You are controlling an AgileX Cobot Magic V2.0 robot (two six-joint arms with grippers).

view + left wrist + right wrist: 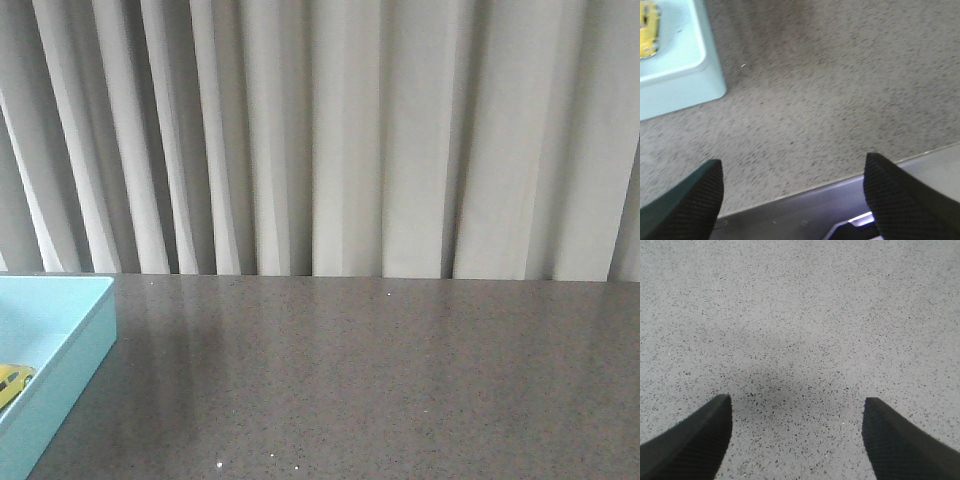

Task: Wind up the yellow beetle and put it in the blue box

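The yellow beetle [12,382] lies inside the blue box [75,345] at the table's left edge; only part of it shows. In the left wrist view the yellow beetle [648,30] sits in the blue box [700,75], well away from my left gripper [792,165], which is open and empty over the table's near edge. My right gripper [797,402] is open and empty over bare speckled tabletop. Neither gripper appears in the front view.
The grey speckled table [380,380] stretches to the right of the box. Pale pleated curtains [350,130] hang behind it. A metal strip along the table edge [805,205] shows under the left gripper.
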